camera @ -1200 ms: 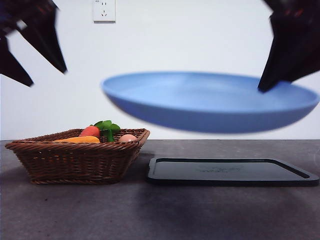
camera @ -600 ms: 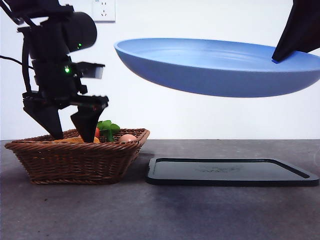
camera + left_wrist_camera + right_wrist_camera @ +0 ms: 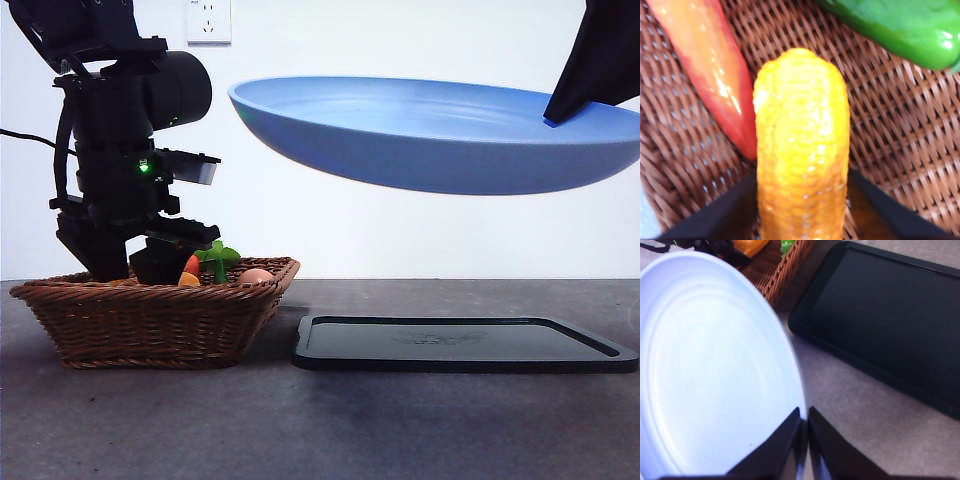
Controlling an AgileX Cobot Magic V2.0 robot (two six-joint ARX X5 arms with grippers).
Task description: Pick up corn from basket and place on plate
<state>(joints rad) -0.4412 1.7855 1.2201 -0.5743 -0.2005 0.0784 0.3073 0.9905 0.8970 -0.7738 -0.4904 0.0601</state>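
While the left gripper is lowered into the basket, the corn is seen lying between its spread jaws, not yet clamped, a carrot at its ten o'clock. The plate is held aloft, pinched by the right gripper above the tray.

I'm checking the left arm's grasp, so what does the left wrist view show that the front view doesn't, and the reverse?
Only the left wrist view shows the left gripper with its jaws on either side of the corn, beside a green vegetable.

Only the front view shows the plate held in the air by the right gripper above the black tray, plus a pinkish ball.

Both show the basket, the corn and the carrot.
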